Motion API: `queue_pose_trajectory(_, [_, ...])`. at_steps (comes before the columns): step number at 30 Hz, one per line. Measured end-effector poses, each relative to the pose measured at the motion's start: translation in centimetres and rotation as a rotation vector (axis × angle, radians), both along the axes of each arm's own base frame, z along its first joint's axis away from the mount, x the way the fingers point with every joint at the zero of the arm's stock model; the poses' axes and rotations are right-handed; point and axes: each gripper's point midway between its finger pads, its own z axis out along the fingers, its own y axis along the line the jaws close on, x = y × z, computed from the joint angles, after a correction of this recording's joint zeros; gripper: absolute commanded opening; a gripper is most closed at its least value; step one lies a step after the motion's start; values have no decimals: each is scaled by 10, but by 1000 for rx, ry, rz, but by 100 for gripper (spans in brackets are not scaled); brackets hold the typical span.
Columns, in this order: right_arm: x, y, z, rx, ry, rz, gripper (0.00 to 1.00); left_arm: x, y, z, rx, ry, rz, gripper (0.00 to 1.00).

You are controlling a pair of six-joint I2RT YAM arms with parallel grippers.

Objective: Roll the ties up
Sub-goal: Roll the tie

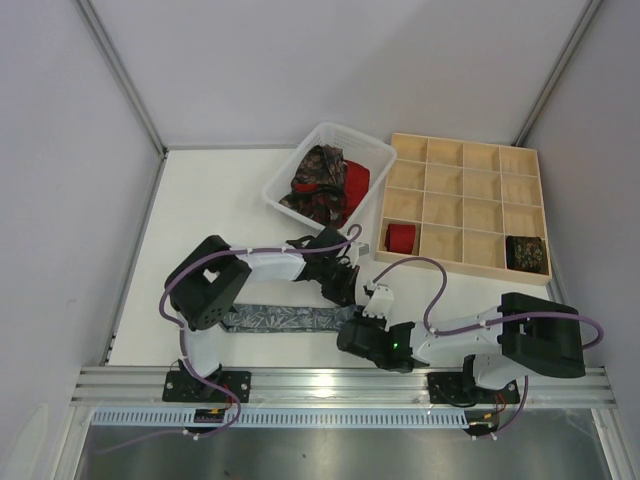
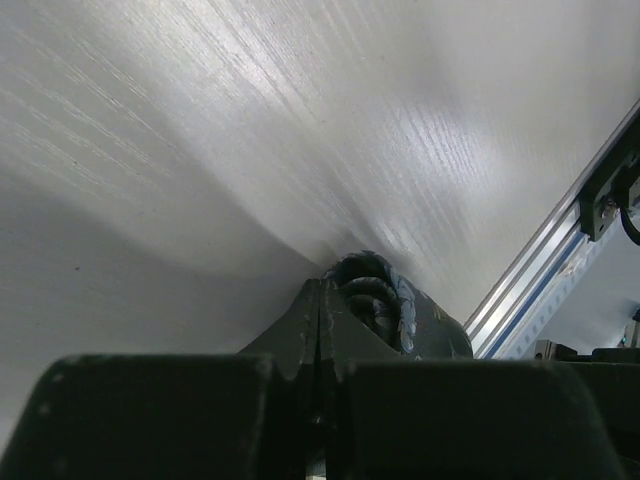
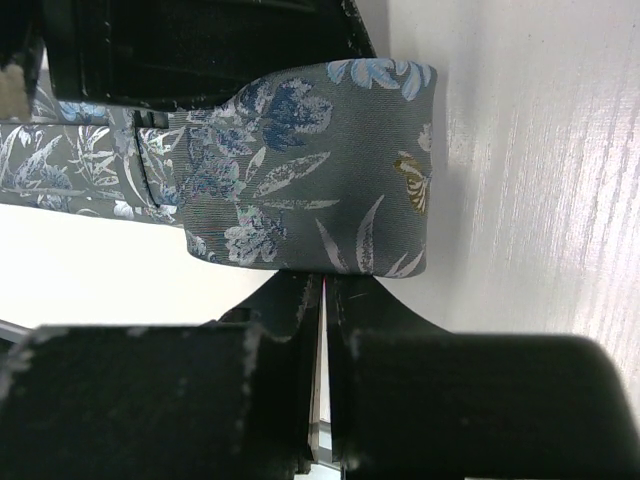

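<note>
- The grey tie (image 1: 275,319) lies on the desk (image 1: 210,220) just off the near left corner of the wooden tray (image 1: 460,268). Its long axis runs roughly parallel to the tray's near side.
- The end nearest the tray is turned into a coil (image 2: 372,290); the flat tail runs away from the tray toward the left arm's base.
- Our left hand (image 1: 345,290) sits at that coil, jaws narrowed to a seam, seemingly just touching the fabric.
- Our right hand (image 1: 372,312) comes at the coil from the side farther from the tray. Its jaws are likewise pressed together, tips touching the fold's edge; we cannot tell whether cloth is caught between them.
- Both hands are at the coil, so we judge the roll must travel along the tail, away from the tray.
</note>
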Motion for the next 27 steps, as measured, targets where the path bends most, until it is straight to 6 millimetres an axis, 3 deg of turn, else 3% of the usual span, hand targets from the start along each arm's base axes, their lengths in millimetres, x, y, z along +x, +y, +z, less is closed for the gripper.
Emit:
queue_pose_trajectory(3, [-3,-1,0,2,2,5,0,4,2,0,21,-7,15,1])
queue_pose_trajectory(9, [-14,-14,0,-7,19,22,0,30,21,1,166,-67,110,15])
queue_pose_trajectory(15, [-29,-36,7,-49,67,61,0,52,50,9,280,-136,232,13])
queue_pose_trajectory(19, [-32,-50,30,-6,86,111,20,52,60,48,213,-197,306,4])
queue_pose_trajectory(22, [-18,-64,44,69,118,123,36,40,59,86,81,-229,334,3])
queue_pose_trajectory(23, [-12,-71,46,86,129,121,56,35,57,99,27,-239,342,3])
queue_pose_trajectory(26, [5,-88,46,135,167,124,83,23,46,123,-115,-236,342,4])
queue_pose_trajectory(27, [8,-93,46,157,187,137,87,17,41,126,-152,-221,335,3])
